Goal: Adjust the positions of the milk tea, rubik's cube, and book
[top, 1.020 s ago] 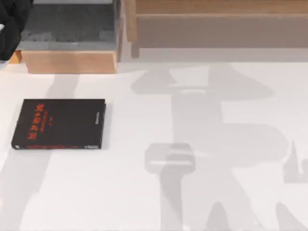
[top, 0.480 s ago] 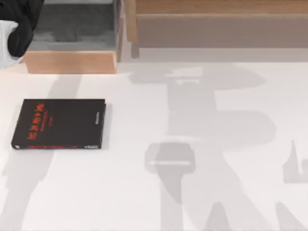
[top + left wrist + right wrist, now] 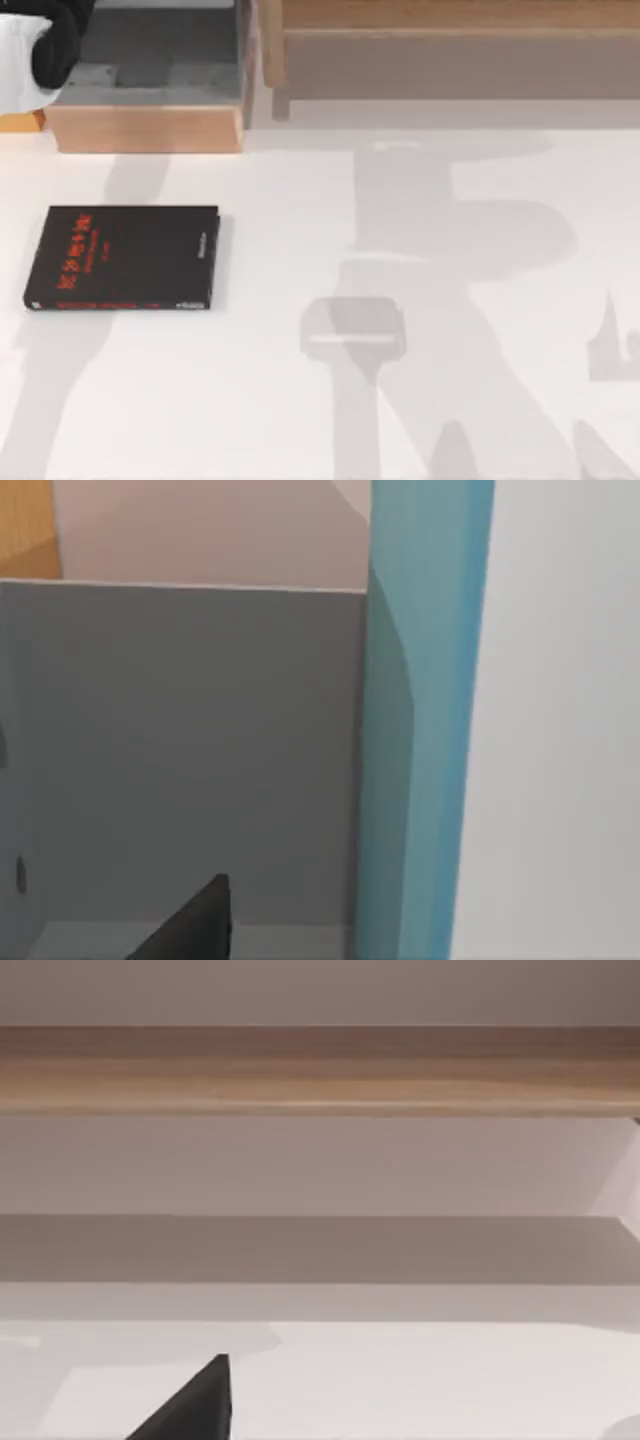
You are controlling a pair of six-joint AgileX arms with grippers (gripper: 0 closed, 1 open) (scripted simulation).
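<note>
The book (image 3: pixel 122 257) lies flat on the left part of the white table, black cover up with red lettering. The milk tea and the rubik's cube are out of view. My left arm (image 3: pixel 40 45) hangs at the far left back corner, over the edge of a wooden box, well behind the book. A dark part of my left gripper (image 3: pixel 195 925) shows before a grey wall (image 3: pixel 180 750) and a teal upright strip (image 3: pixel 420 720). A dark part of my right gripper (image 3: pixel 195 1405) shows above the table, facing a wooden shelf.
A wooden box (image 3: pixel 145 128) with a grey inside stands at the back left. A long wooden shelf (image 3: pixel 450 50) runs along the back right. Arm shadows fall across the table's middle and right. An orange block edge (image 3: pixel 20 122) sits beside the box.
My left arm has shifted to the right at the back left corner, and more of its white part shows. The arm shadows on the table have moved. The book has stayed put.
</note>
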